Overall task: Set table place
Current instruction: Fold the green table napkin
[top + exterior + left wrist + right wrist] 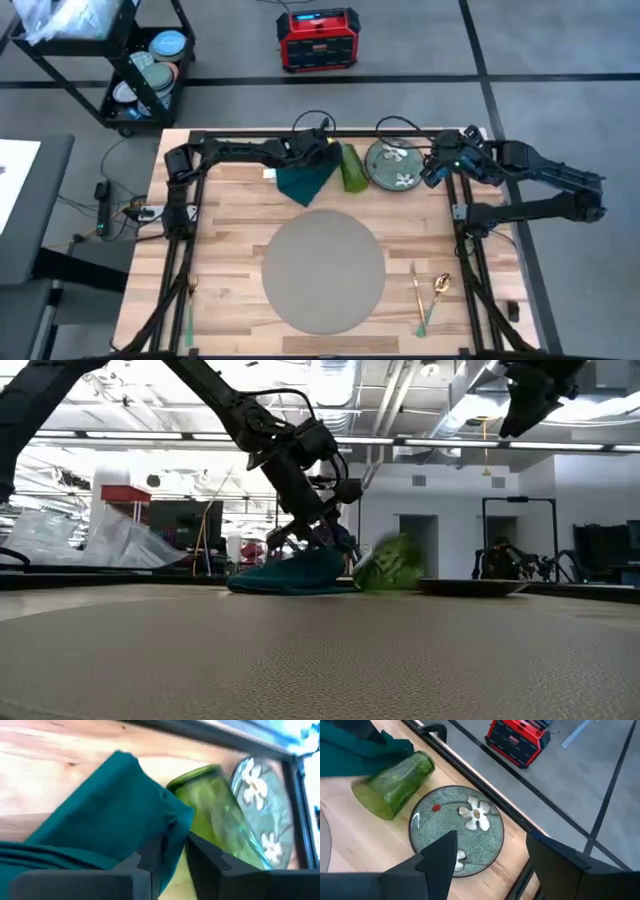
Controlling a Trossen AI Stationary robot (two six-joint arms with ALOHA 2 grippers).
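The round grey placemat (pixel 323 270) lies flat on the wooden table (pixel 230 215), near its front. At the far edge a dark teal napkin (pixel 305 178) lies bunched, and my left gripper (pixel 328 152) is shut on its right side. A green glass (pixel 352 168) lies on its side between the napkin and the floral plate (pixel 393 165). My right gripper (pixel 492 857) hangs open high over the plate's right edge (pixel 425 172) and touches nothing. My left gripper pinches a raised fold of the napkin (pixel 169 840) between its two fingers (pixel 145 862), at the side next to the glass (pixel 215 815). It comes slanting down from the table's left. The rest of the cloth (pixel 285 575) lies heaped and slack on the table.
A gold knife (pixel 415 295) and spoon (pixel 441 285) lie right of the placemat, and another piece of cutlery (pixel 189 300) lies near the left edge. Black frame rails (pixel 470 250) run along both sides. A black cart (pixel 140 70) and a red box (pixel 318 40) stand beyond the table.
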